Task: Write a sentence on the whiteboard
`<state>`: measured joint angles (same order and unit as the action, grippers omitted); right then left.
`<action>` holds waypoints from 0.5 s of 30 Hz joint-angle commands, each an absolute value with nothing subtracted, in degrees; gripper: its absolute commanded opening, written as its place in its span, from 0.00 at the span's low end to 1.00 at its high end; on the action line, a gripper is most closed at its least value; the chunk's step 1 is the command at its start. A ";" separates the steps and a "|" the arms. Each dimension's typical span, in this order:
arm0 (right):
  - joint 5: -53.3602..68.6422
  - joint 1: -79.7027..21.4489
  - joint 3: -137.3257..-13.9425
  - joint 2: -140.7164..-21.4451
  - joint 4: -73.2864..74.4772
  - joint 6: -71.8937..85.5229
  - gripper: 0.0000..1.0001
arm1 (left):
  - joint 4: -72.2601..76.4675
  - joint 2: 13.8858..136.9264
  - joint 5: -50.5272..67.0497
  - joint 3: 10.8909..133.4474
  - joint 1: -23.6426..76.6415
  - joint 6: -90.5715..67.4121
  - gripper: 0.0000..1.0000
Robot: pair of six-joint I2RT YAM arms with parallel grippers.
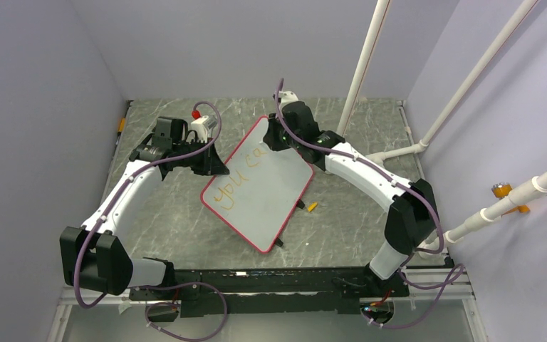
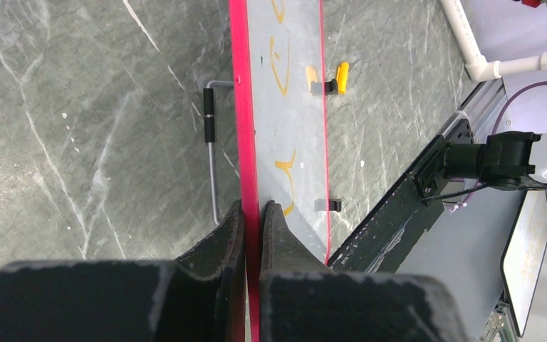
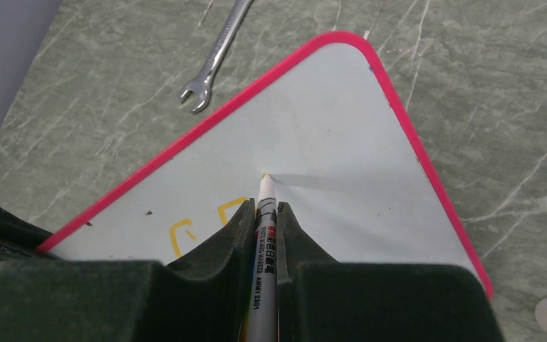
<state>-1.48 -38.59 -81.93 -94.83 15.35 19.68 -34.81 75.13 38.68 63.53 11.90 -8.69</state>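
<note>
L gripper [image 2: 253, 208] clamped on whiteboard [image 1: 271, 192] edge | R gripper [image 3: 262, 205] clamped on marker [image 3: 266, 242], tip at board | orange sentence [image 1: 236, 179], perhaps "you ca"

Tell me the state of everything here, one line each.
left gripper: shut on whiteboard frame
right gripper: shut on marker
whiteboard: partly written
sentence: unfinished, roughly "you ca"
marker: uncapped, tip on whiteboard
orange cap: off, lying beside whiteboard

Bare tabletop [image 1: 185, 235] stretches near-left of the whiteboard [image 1: 271, 192]; a wrench [image 3: 217, 57] lies just off one corner, an orange cap [image 1: 313, 206] beside its right edge.
</note>
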 commanded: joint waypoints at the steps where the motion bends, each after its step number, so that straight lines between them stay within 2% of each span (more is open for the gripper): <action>1: -0.96 -38.36 -79.73 -93.57 12.14 19.83 0.00 | -32.69 73.92 36.33 63.64 12.76 -3.46 0.00; 15: -0.61 -38.37 -73.49 -90.71 11.43 20.39 0.00 | -32.57 73.98 36.32 63.66 12.83 -3.52 0.00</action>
